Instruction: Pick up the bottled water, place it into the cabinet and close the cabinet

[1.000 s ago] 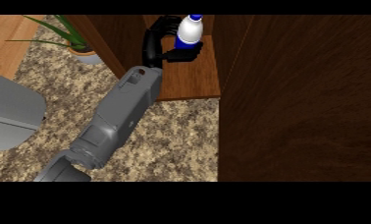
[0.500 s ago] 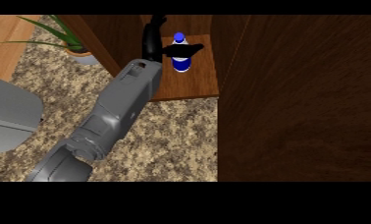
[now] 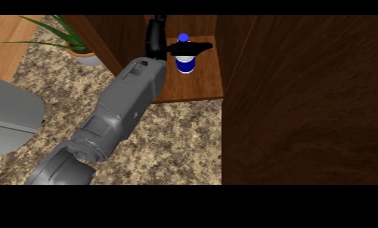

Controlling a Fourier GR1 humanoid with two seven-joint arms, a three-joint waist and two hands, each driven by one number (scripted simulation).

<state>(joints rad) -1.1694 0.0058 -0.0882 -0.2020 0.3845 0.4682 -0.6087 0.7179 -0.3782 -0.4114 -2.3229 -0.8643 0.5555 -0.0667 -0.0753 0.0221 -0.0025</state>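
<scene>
Head view: we see the small white plastic water bottle with a blue cap and blue label standing upright on the brown wooden cabinet shelf, inside the open cabinet. Our black left hand reaches in from the speckled granite counter and sits across the front of the bottle's upper body just below the cap, fingers not closed round it. We judge the bottle light, stiff and smooth, so somewhat slippery and easy to tip; the mid-body is the safest place to hold. The dark wooden cabinet door stands open at the right. Our right hand does not show.
</scene>
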